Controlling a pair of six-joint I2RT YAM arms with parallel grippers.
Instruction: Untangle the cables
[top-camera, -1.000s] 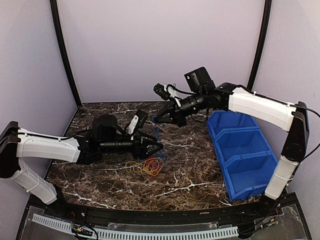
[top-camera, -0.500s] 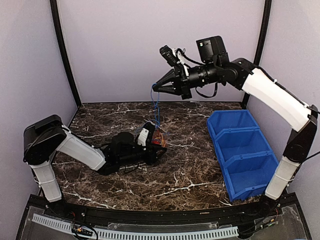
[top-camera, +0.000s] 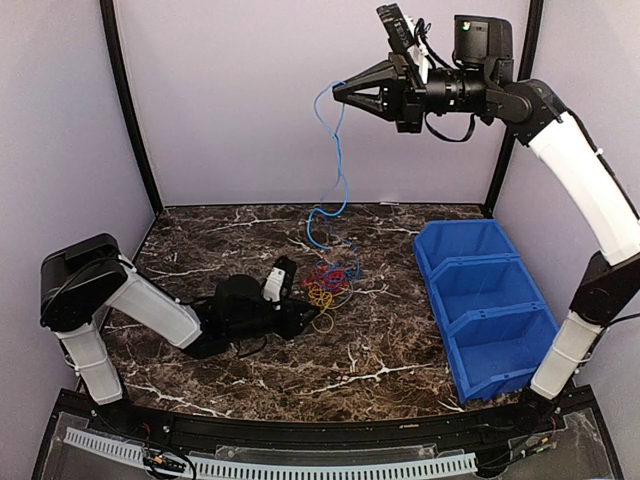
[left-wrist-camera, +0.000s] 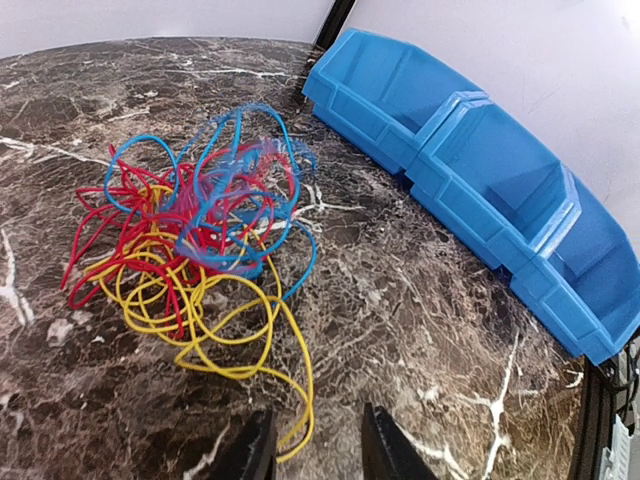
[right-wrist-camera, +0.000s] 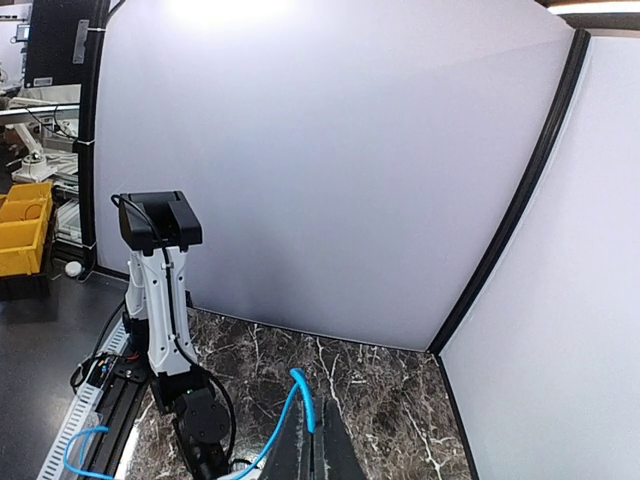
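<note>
The cables (top-camera: 325, 283) lie as a tangled bundle of red, yellow and blue wires mid-table, also in the left wrist view (left-wrist-camera: 190, 235). My right gripper (top-camera: 340, 93) is high above the table, shut on a blue cable (top-camera: 337, 170) that hangs down in curves to the bundle. In the right wrist view the blue cable (right-wrist-camera: 300, 395) loops out from between the closed fingertips of my right gripper (right-wrist-camera: 311, 450). My left gripper (top-camera: 304, 320) is low above the table just near of the bundle. It is open (left-wrist-camera: 315, 455), with a yellow cable loop (left-wrist-camera: 297, 420) lying between its fingers.
A row of blue bins (top-camera: 490, 300) stands at the right of the table and also shows in the left wrist view (left-wrist-camera: 480, 170). Grey walls and black corner posts (top-camera: 125, 110) close in the back and sides. The dark marble tabletop (top-camera: 380, 360) surrounds the bundle.
My right gripper has risen and moved right, drawing the blue cable up from the bundle. My left gripper has come down beside the bundle, which now lies spread on the table.
</note>
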